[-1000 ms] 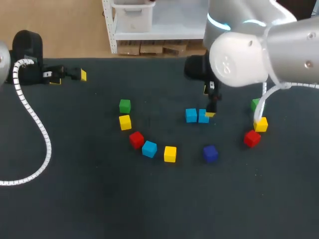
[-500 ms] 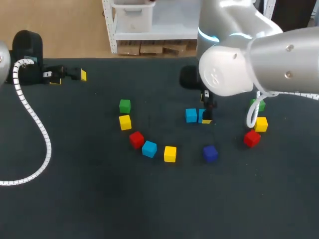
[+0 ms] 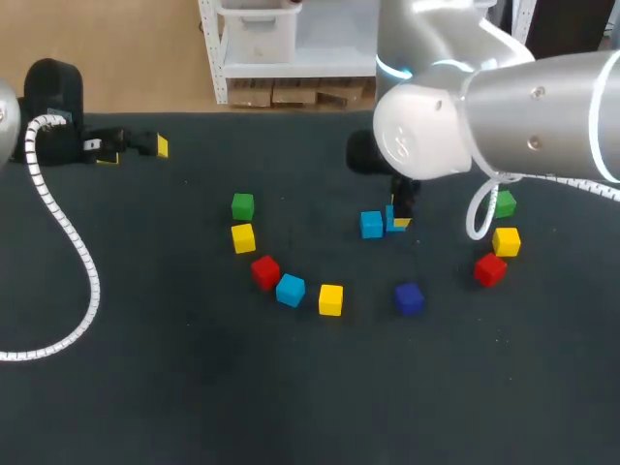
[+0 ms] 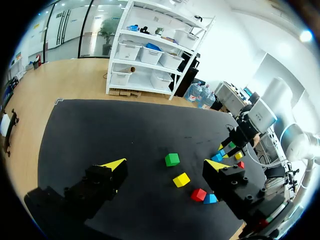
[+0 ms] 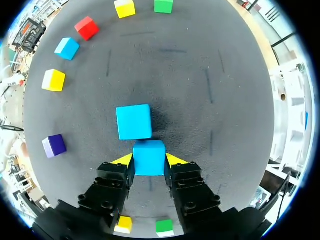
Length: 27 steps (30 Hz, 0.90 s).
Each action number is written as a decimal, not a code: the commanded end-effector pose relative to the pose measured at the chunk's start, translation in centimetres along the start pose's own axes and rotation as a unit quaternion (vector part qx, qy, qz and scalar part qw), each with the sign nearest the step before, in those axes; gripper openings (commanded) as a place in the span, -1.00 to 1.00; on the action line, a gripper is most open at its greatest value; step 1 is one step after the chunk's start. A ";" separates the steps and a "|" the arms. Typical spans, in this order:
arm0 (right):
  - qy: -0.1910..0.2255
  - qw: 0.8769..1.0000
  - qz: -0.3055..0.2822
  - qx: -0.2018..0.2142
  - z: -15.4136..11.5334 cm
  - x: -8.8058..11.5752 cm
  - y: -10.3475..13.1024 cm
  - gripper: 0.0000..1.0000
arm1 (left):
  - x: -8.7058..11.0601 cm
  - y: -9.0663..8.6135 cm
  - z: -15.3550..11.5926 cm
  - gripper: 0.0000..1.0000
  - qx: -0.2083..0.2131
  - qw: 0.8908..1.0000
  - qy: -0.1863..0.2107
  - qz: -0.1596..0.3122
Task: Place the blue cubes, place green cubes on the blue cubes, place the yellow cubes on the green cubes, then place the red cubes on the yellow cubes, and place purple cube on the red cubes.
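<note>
- Nearest, the purple cube [image 3: 408, 297] sits loose, presumably waiting for the top layer.
- Further in, the right gripper [image 5: 149, 160] pinches a blue cube [image 5: 148, 152] resting on the table [image 3: 194, 387] just beside a second blue cube [image 5: 134, 121], probably setting the base row.
- Far back, the left gripper [image 3: 136, 147] hangs spread and empty.

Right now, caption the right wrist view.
Right gripper closed on a blue cube, a second blue cube just ahead.
</note>
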State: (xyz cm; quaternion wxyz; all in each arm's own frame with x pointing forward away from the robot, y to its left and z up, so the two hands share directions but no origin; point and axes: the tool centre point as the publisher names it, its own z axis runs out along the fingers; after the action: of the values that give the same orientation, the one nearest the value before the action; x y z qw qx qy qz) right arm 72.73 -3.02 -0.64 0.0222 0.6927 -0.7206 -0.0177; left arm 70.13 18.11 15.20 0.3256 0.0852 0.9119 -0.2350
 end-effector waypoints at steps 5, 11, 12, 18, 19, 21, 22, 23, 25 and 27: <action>-0.002 1.000 -0.009 -0.008 -0.1 0.2 0.0 -1.00 | 0.2 0.3 -0.1 1.00 0.006 1.000 -0.004 0.001; -0.006 0.999 -0.033 -0.017 -0.1 0.3 0.8 -1.00 | 0.2 0.3 -0.1 1.00 0.006 1.000 -0.004 0.001; -0.006 0.999 -0.037 -0.018 -0.1 0.3 0.8 -1.00 | 0.2 0.3 -0.1 1.00 0.006 1.000 -0.004 0.001; -0.006 0.999 -0.046 -0.023 -0.1 0.4 1.2 -1.00 | 0.2 0.3 -0.1 1.00 0.006 1.000 -0.004 0.001; -0.006 0.999 -0.048 -0.023 -0.2 0.3 1.2 -1.00 | 0.2 0.3 -0.1 1.00 0.006 1.000 -0.004 0.001; -0.007 0.998 -0.051 -0.023 -0.2 0.1 1.2 -1.00 | 0.2 0.3 -0.1 1.00 0.006 1.000 -0.004 0.001; -0.007 0.998 -0.054 -0.022 -0.2 0.0 1.2 -1.00 | 0.2 0.3 -0.1 1.00 0.006 1.000 -0.004 0.001; -0.007 0.998 -0.056 -0.022 -0.2 -0.1 1.3 -1.00 | 0.2 0.3 -0.1 1.00 0.006 1.000 -0.004 0.001; -0.006 0.998 -0.058 -0.020 -0.3 -0.2 1.3 -1.00 | 0.2 0.3 -0.1 1.00 0.006 1.000 -0.004 0.001; -0.004 0.998 -0.059 -0.019 -0.3 -0.2 1.3 -1.00 | 0.2 0.3 -0.1 1.00 0.006 1.000 -0.004 0.001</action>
State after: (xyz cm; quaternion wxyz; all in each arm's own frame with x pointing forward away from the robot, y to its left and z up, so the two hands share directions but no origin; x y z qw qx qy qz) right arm 71.63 -2.78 -0.33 0.0323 0.7332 -0.6782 -0.0374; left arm 70.13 18.11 15.20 0.3256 0.0851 0.9119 -0.2350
